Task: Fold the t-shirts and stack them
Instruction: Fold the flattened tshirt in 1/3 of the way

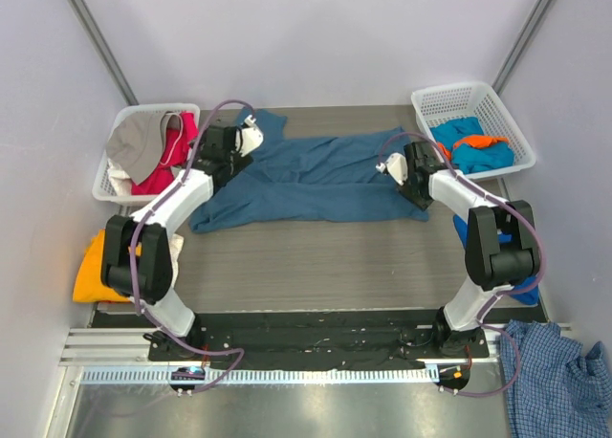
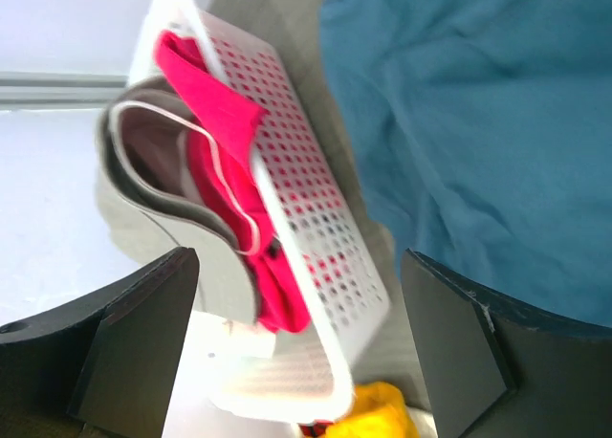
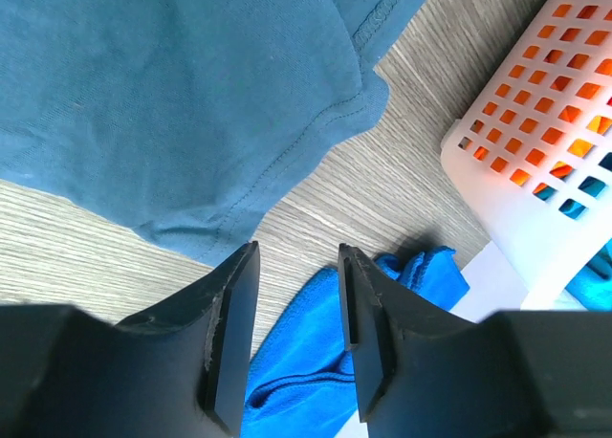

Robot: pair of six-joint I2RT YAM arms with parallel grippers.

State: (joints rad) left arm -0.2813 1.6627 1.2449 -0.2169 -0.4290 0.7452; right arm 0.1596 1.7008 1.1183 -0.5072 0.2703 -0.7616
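Item: teal t-shirt (image 1: 316, 180), seemingly part-folded; my left gripper (image 2: 296, 271) and right gripper (image 3: 297, 266) gape empty; I see no stack yet.

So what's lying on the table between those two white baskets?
The large dark teal-blue t-shirt, spread out on the table, reaching almost from the left basket to the right basket. The top view shows it best.

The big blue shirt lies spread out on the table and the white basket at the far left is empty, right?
Not quite. The left basket is not empty: it holds a grey shirt and a red shirt, as the top view shows. The rest stands: the big blue shirt lies spread out on the table.
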